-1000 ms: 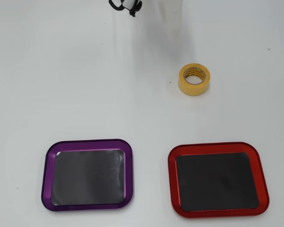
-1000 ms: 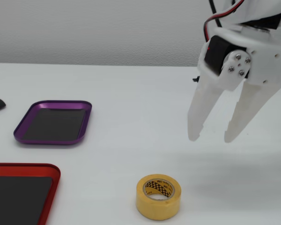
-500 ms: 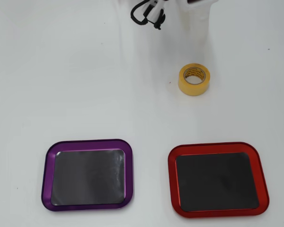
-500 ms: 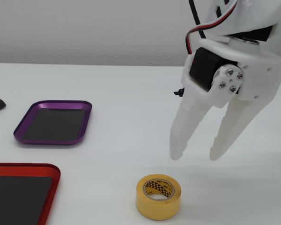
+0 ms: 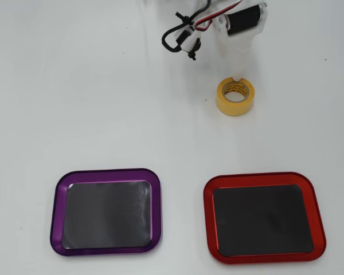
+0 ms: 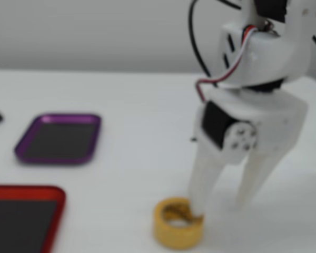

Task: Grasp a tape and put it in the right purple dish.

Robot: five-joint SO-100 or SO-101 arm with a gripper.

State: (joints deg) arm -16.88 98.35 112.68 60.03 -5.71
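The tape lies flat at bottom centre of the fixed view. The gripper is at its rim, jaws spread, one finger over the wall's edge. Likely light and stiff; pinch that wall.

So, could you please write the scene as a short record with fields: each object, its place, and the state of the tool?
tape: small yellow roll of masking tape, flat on the white table, hole up
tool: white two-finger tool, open, lowered at the roll; one finger at the roll's rim, the other outside; fixed view is blurred, contact unclear
purple dish: shallow purple-rimmed metal tray with dark inside, empty, lower left in overhead view
red dish: same-shaped red-rimmed tray, empty, lower right in overhead view
task state: roll not yet lifted
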